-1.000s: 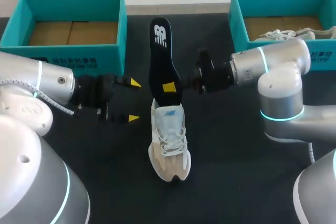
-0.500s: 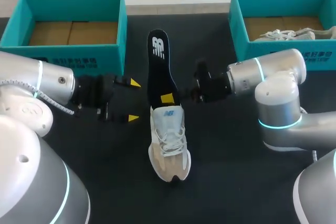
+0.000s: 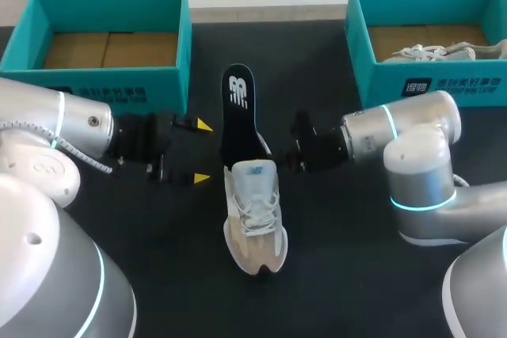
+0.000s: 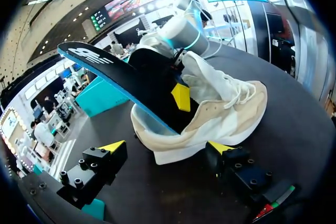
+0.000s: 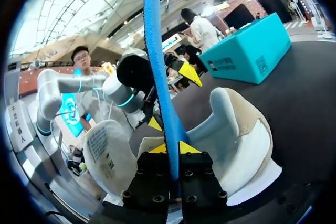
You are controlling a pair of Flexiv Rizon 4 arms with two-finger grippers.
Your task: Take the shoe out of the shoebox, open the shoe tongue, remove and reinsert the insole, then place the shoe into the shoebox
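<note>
Black bench [image 3: 356, 275]: right claw [image 5: 170, 148] pinches the black foam insole [image 3: 238, 108] poking from a beige-white sneaker [image 3: 253, 219]; left claw [image 3: 203, 152] gapes wide nearby.

The silver left arm [image 3: 71, 128] comes in low from the left, the left gripper [image 3: 203, 152] level, fingers spread wide. The silver right arm [image 3: 396, 124] reaches toward the middle, the right gripper [image 5: 170, 149] pinched on a black, blue-edged insole [image 5: 157, 66].
</note>
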